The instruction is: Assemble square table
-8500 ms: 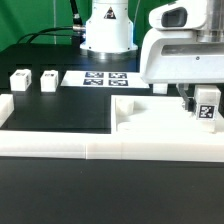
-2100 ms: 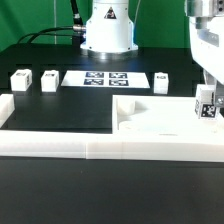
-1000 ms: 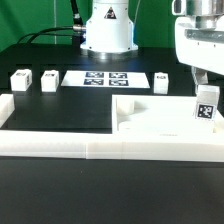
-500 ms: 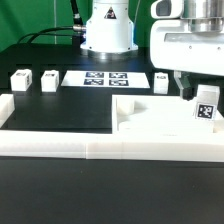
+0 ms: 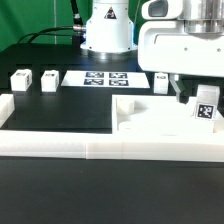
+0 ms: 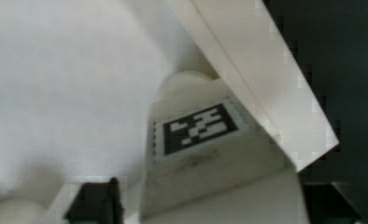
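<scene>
A smooth, thick white square slab (image 5: 150, 122) lay on the matte black surface (image 5: 60, 108), at the exterior view's right. Four stubby tagged legs showed: one leg (image 5: 206, 106) stood upright on the slab, and three loose legs (image 5: 48, 80) sat behind. Whether the jaws pinched anything could not be told.

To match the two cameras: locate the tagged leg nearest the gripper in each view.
Exterior view: the leg stands at the exterior view's right, at the white slab's end.
Wrist view: the leg fills the middle, tag facing the camera.
Shared landmark: the leg's black-and-white tag, beside the white slab.
</scene>
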